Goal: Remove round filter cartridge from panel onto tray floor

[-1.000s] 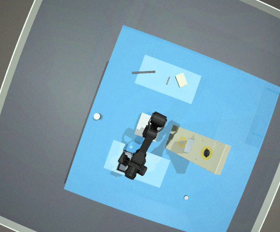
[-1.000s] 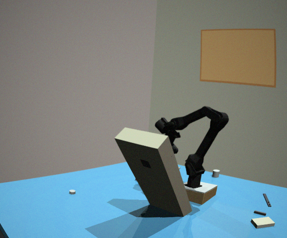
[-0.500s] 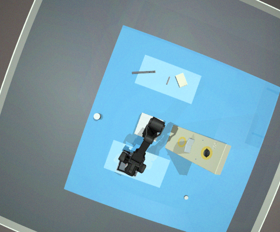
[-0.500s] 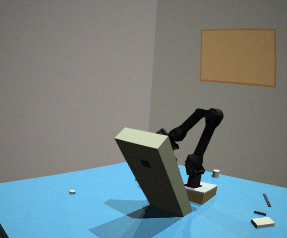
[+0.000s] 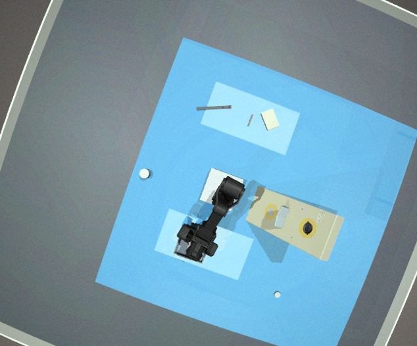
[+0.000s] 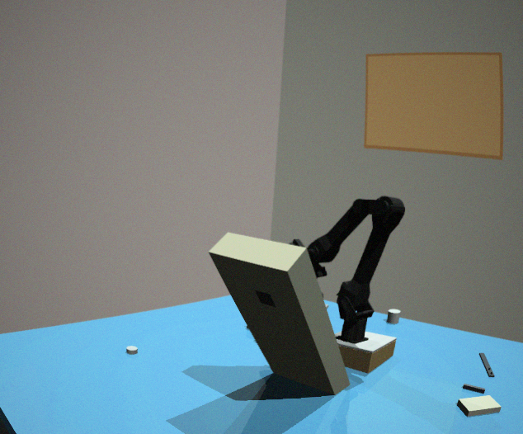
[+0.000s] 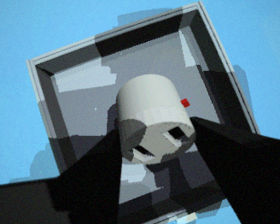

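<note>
The pale round cartridge [image 7: 151, 107] shows in the wrist view, with two slots facing the camera and a small red tab on its side. My gripper [image 7: 154, 129] is shut on it, one black finger against each side. The cartridge is over or inside the open square tray [image 7: 77, 46] [image 5: 188, 258], within its walls in the wrist view; whether it touches the floor I cannot tell. The arm hides the cartridge and fingertips in the top view, and the panel hides them in the exterior view. The beige service panel [image 5: 296, 239] [image 6: 275, 326] leans beside the arm, with two yellow rings on its face.
A grey block [image 5: 281, 216] stands out from the panel face. The arm's white base [image 5: 210, 183] is above the tray and left of the panel in the top view. White cylinders [image 5: 144, 173] [image 5: 277, 294] stand on the blue table. A dark bar [image 5: 214, 108] and a cream block [image 5: 269, 119] lie farther off.
</note>
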Controlling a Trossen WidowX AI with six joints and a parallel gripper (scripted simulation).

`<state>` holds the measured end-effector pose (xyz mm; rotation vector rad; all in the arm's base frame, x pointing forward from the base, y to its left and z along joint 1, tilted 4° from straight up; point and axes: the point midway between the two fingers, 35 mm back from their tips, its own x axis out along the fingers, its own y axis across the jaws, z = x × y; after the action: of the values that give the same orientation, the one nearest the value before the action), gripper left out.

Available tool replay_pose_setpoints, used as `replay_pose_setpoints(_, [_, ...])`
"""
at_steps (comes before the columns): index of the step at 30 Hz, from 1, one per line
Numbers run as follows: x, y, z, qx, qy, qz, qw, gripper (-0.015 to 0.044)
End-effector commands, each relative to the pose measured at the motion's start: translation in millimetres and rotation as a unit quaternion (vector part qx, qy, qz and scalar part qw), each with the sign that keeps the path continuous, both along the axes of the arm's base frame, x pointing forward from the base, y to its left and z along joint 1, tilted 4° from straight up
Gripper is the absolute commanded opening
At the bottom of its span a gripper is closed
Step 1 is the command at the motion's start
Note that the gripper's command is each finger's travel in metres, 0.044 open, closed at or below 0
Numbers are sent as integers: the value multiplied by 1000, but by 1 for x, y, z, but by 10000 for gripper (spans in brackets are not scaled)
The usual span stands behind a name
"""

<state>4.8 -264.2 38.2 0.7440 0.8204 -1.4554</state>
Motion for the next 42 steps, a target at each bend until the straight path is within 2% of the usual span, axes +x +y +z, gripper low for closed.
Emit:
replay_pose_setpoints(1, [0, -1, 1, -1, 0, 0, 1000, 315])
replay_pose_setpoints(6, [0, -1, 1, -1, 0, 0, 1000, 440])
replay_pose_setpoints(10, [0, -1, 3, -1, 0, 0, 1000, 440])
replay_pose_setpoints(15, [3, 2, 61, -1, 0, 0, 1000, 440])
replay_pose_setpoints(17, [4, 4, 71, -1, 0, 0, 1000, 440])
replay_pose_setpoints(19, [4, 4, 71, -1, 0, 0, 1000, 440])
replay_pose_setpoints(20, [3, -1, 57, -7, -1, 2, 1000, 440])
replay_pose_setpoints(42, [3, -1, 57, -7, -1, 2, 1000, 440])
